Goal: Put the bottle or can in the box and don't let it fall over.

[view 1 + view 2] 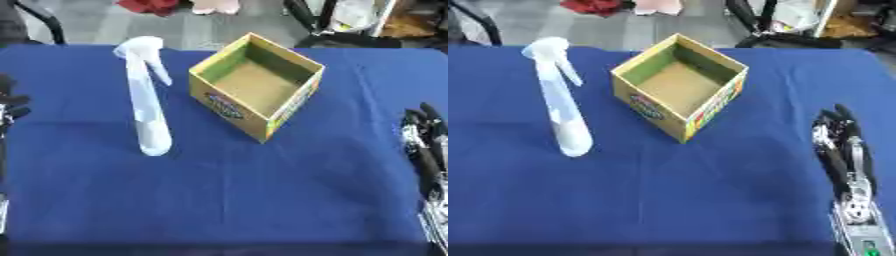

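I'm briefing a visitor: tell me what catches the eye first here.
An open yellow cardboard box sits empty at mid-table on the blue cloth. Left of it, apart, a pale spray bottle stands upright. The right hand hovers open at the right edge; the left hand shows at the left edge.

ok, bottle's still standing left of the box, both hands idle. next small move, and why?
Probably reach the left hand toward the spray bottle. The bottle stands upright on the blue table, untouched, on that hand's side; the box beside it is open and empty. The right hand hovers open at the right edge.
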You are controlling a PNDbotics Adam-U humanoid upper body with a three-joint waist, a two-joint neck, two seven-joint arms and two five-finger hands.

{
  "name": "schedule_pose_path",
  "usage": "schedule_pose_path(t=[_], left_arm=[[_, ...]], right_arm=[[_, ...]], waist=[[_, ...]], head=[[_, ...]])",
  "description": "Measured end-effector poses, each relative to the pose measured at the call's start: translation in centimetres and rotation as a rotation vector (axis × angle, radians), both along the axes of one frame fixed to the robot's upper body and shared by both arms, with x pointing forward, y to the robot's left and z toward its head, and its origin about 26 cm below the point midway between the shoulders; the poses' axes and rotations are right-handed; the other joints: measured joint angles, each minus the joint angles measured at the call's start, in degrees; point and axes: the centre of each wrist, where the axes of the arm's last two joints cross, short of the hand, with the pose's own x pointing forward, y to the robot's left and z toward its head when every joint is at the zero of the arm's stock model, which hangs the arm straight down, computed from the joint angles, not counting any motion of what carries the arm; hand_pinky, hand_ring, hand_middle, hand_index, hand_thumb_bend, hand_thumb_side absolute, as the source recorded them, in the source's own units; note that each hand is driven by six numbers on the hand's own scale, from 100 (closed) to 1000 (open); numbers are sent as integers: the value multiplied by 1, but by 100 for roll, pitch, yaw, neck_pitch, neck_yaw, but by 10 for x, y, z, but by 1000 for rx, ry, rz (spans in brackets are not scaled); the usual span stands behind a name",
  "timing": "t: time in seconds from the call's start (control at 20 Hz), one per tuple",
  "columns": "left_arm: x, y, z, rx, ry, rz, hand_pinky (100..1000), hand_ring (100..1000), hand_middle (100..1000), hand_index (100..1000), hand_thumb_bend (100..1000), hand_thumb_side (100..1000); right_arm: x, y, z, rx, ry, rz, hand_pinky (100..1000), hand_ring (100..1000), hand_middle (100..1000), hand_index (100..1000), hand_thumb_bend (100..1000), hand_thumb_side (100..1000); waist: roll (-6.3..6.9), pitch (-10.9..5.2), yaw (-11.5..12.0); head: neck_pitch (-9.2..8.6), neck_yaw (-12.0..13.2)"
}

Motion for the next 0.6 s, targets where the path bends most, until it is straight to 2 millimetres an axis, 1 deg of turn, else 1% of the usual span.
schedule_pose_path(t=[0.4, 0.5, 0.55, 0.6], left_arm=[[0, 0, 0, 2, 0, -1, 815, 792, 865, 924, 677, 821], [0, 0, 0, 3, 1, -2, 816, 793, 866, 924, 692, 809], [0, 0, 0, 5, 1, -6, 819, 796, 869, 924, 737, 776], [0, 0, 0, 9, 3, -13, 820, 797, 870, 925, 759, 767]], right_arm=[[0, 1, -1, 5, 0, 1, 904, 873, 832, 969, 106, 607], [0, 1, -1, 5, 0, 1, 904, 873, 832, 969, 107, 606], [0, 1, -1, 5, 0, 1, 904, 873, 832, 969, 107, 607], [0, 1, -1, 5, 0, 1, 904, 873, 832, 969, 107, 607]], waist=[[-2, 0, 0], [-2, 0, -2], [-2, 0, -6], [-2, -1, -10]], head=[[0, -1], [0, -1], [0, -1], [0, -2]])
